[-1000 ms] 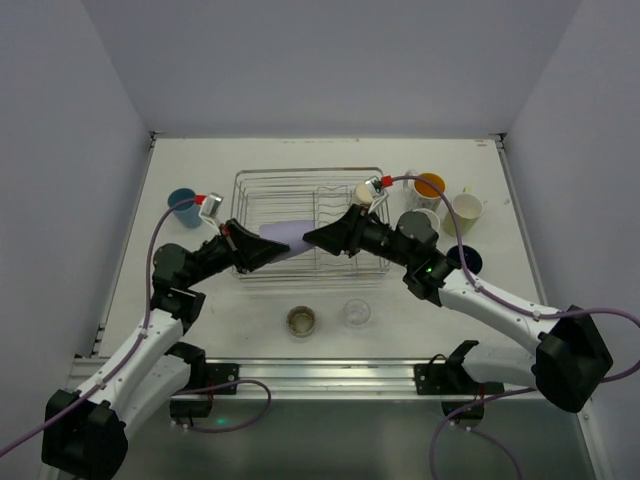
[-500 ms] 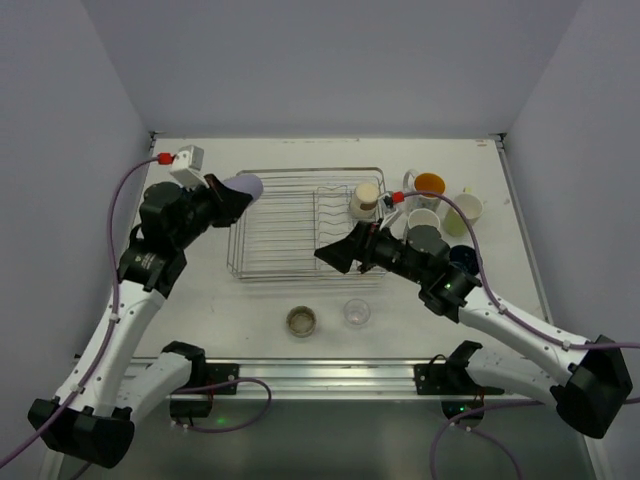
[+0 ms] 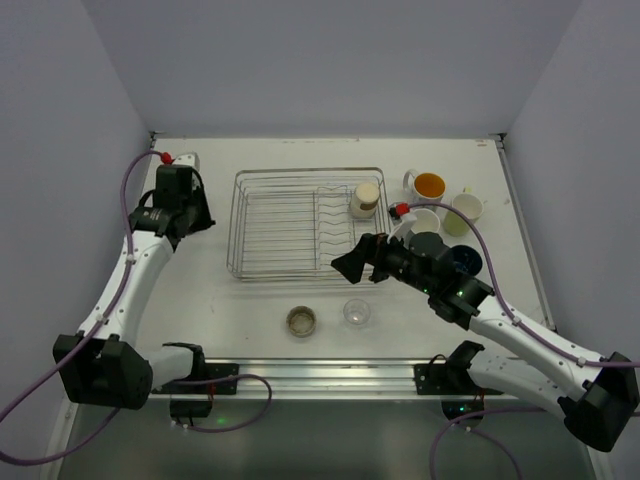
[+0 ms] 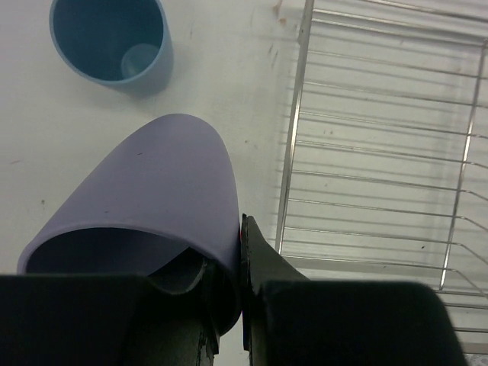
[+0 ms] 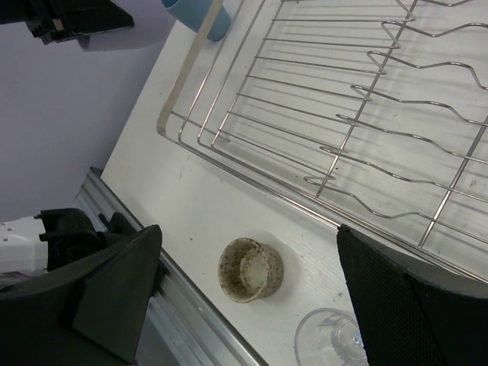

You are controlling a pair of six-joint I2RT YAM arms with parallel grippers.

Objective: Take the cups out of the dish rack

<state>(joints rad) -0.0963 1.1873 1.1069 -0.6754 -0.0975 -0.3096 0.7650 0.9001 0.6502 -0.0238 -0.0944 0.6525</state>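
My left gripper (image 4: pixel 226 252) is shut on the wall of a lavender cup (image 4: pixel 152 191), one finger inside and one outside, over the table left of the dish rack (image 4: pixel 381 152). A teal cup (image 4: pixel 110 38) stands just beyond it. In the top view the left gripper (image 3: pixel 188 210) is left of the rack (image 3: pixel 300 222), and the lavender cup is hidden under the wrist. A cream cup (image 3: pixel 365 198) stands in the rack's far right part. My right gripper (image 3: pixel 350 266) is open and empty at the rack's near right corner, above a speckled cup (image 5: pixel 250 269) and a clear glass (image 5: pixel 332 339).
Right of the rack stand a white mug with orange inside (image 3: pixel 428 185), a yellow-green cup (image 3: pixel 466 210), a white cup (image 3: pixel 420 222) and a dark blue cup (image 3: pixel 465 260). The speckled cup (image 3: pixel 302 321) and clear glass (image 3: pixel 357 313) stand near the front rail.
My left arm carried the lavender cup to the far left and lowered it. My right gripper drew back from the rack towards the front.
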